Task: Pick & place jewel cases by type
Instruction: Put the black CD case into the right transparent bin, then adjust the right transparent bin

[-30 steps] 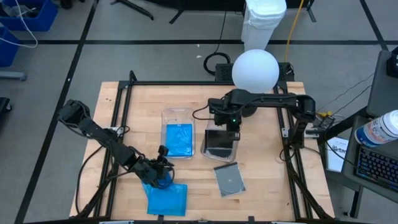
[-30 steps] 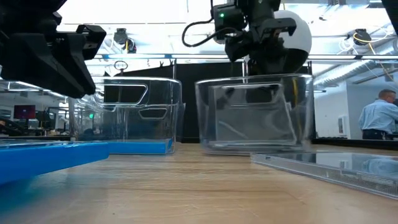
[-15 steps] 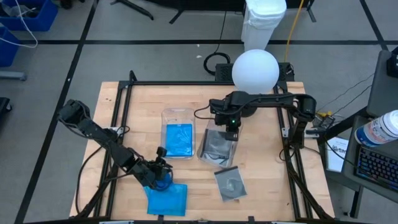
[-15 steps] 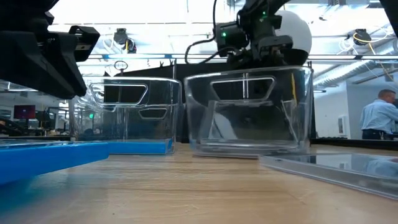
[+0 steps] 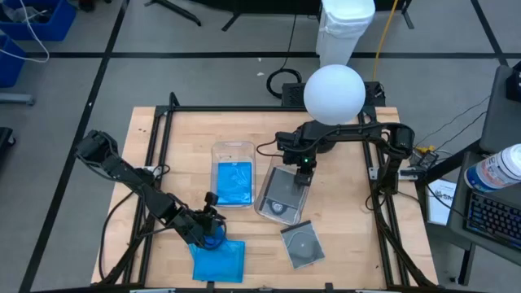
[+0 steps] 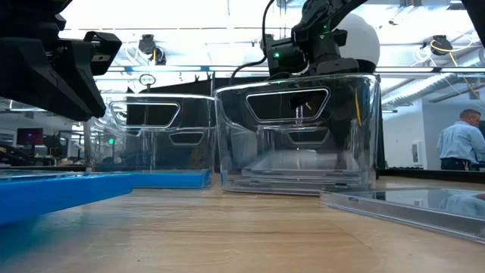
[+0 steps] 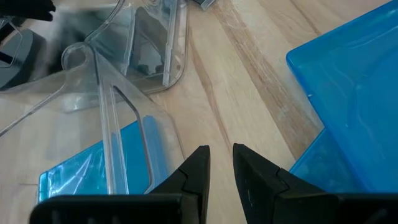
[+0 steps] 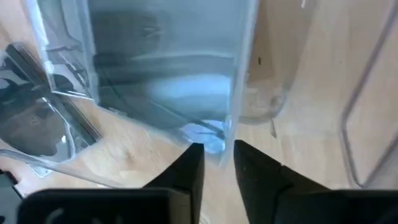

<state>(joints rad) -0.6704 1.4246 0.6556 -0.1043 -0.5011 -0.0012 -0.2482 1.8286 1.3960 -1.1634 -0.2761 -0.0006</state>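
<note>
A: Table (image 5: 350, 220) of light wood carries everything. Where are the arms?

B: The right arm reaches from about 3 o'clock toward the centre, elbow bent. The right gripper (image 5: 303, 172) hangs over the far rim of the right bin (image 5: 281, 194), which sits just right of the centre. Its fingers (image 8: 186, 165) stand a little apart with the clear wall of the bin between them; I cannot tell if they press it.

A: And the left arm?

B: It stretches low from 9 o'clock down to 7 o'clock. The left gripper (image 5: 210, 232) is at the far edge of the loose blue jewel case (image 5: 218, 260). Its fingers (image 7: 196, 168) are only a narrow gap apart and hold nothing.

A: Where are the other cases?

B: One blue case (image 5: 234, 182) lies in the left bin (image 5: 232, 150). At least two clear cases lie in the right bin. Another clear case (image 5: 301, 242) lies on the table at 5 o'clock, just beside this bin.
</note>
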